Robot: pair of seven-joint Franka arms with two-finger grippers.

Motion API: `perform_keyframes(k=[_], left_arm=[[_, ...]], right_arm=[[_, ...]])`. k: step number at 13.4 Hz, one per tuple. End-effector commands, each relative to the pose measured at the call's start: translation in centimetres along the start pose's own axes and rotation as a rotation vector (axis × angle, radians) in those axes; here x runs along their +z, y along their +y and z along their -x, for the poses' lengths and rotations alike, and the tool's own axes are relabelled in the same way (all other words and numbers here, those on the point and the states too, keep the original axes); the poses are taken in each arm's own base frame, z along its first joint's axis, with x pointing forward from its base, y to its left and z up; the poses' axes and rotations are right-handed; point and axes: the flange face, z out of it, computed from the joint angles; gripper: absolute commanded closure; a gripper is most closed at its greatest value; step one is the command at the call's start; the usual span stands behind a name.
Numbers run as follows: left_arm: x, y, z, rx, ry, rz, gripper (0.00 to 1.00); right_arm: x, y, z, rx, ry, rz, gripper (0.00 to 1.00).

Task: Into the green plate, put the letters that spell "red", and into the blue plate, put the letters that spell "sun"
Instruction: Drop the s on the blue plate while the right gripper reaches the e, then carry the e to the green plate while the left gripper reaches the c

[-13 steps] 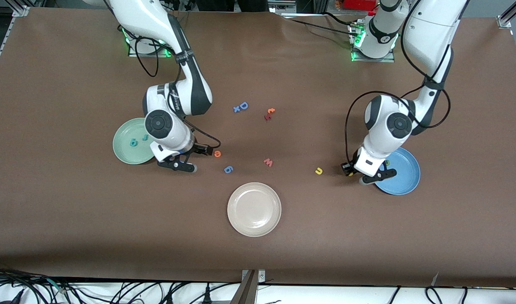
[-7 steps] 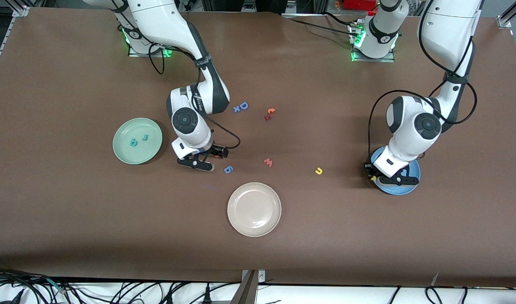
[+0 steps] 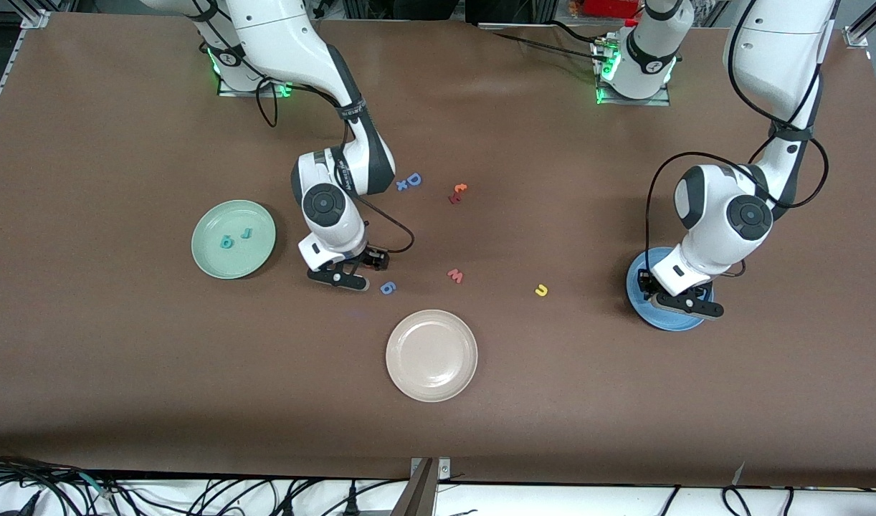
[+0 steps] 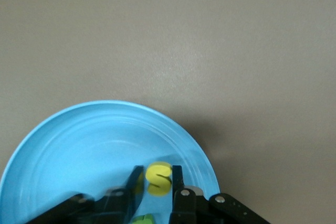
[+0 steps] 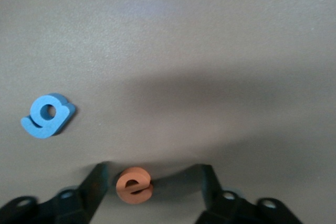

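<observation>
In the front view, the right gripper [image 3: 345, 276] is hanging low over the bench, and the green plate [image 3: 255, 259] is lying at 9 o'clock from it. In this plate the teal "d" [image 3: 226, 242] and the teal "r" [image 3: 246, 232] are resting side by side. The blue "g" [image 3: 387, 288] is lying just beside this gripper, at 4 o'clock. The yellow "u" [image 3: 541, 290] is lying alone on the bench, at 9 o'clock from the blue plate [image 3: 640, 314]. The left gripper [image 3: 685, 301] is standing over the blue plate. The beige plate [image 3: 431, 355] is sitting at 6 o'clock from the pink "w" [image 3: 455, 276].

In the left wrist view, the left gripper [image 4: 156, 178] is opening its two fingers around the yellow "s" [image 4: 158, 178], over the inside of the blue plate [image 4: 79, 145]. A bit of the green "n" [image 4: 143, 219] is showing under the fingers.

In the right wrist view, the right gripper [image 5: 152, 182] is keeping its fingers wide apart. The orange "e" [image 5: 134, 185] is lying on the bench between them, close to one finger. The blue "g" [image 5: 48, 115] is lying nearby.
</observation>
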Motion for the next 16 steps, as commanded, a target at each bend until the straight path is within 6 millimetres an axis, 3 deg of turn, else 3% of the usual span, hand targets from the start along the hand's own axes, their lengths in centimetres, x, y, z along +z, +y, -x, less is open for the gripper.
perform_keyframes(k=[1, 2, 3, 4, 7, 9, 11, 13, 16], left_arm=[[0.5, -0.1, 0.3, 0.029, -0.015, -0.002, 0.45], [0.5, -0.1, 0.3, 0.027, -0.015, -0.002, 0.33], [0.5, -0.1, 0.2, 0.021, -0.015, -0.001, 0.12], [0.3, 0.0, 0.1, 0.003, -0.012, 0.001, 0.07], [-0.5, 1.7, -0.6, -0.177, 0.015, 0.065, 0.06], [-1.1, 4.4, -1.2, -0.201, 0.028, 0.099, 0.03], [-2.2, 5.7, -2.3, -0.208, 0.054, 0.106, 0.01], [-3.2, 8.8, -3.3, -0.233, 0.071, 0.122, 0.01], [-3.0, 12.2, -3.2, -0.497, 0.043, 0.145, 0.03]], right_arm=[[0.6, -0.7, 0.4, 0.001, 0.017, -0.004, 0.37], [0.6, -0.8, 0.5, -0.001, 0.017, -0.006, 0.47], [0.6, -0.9, 0.5, -0.002, 0.016, -0.006, 0.57], [0.6, -0.8, 0.5, -0.001, 0.017, -0.006, 0.65], [0.6, -0.9, 0.5, -0.002, 0.015, -0.005, 0.81], [0.6, -0.9, 0.6, -0.005, 0.015, -0.003, 0.87], [0.1, -0.9, 0.3, -0.023, 0.017, -0.008, 0.90], [-0.7, -0.5, -0.1, -0.024, 0.016, -0.009, 0.90], [-3.7, 1.8, -1.8, -0.080, -0.031, 0.011, 0.90]])
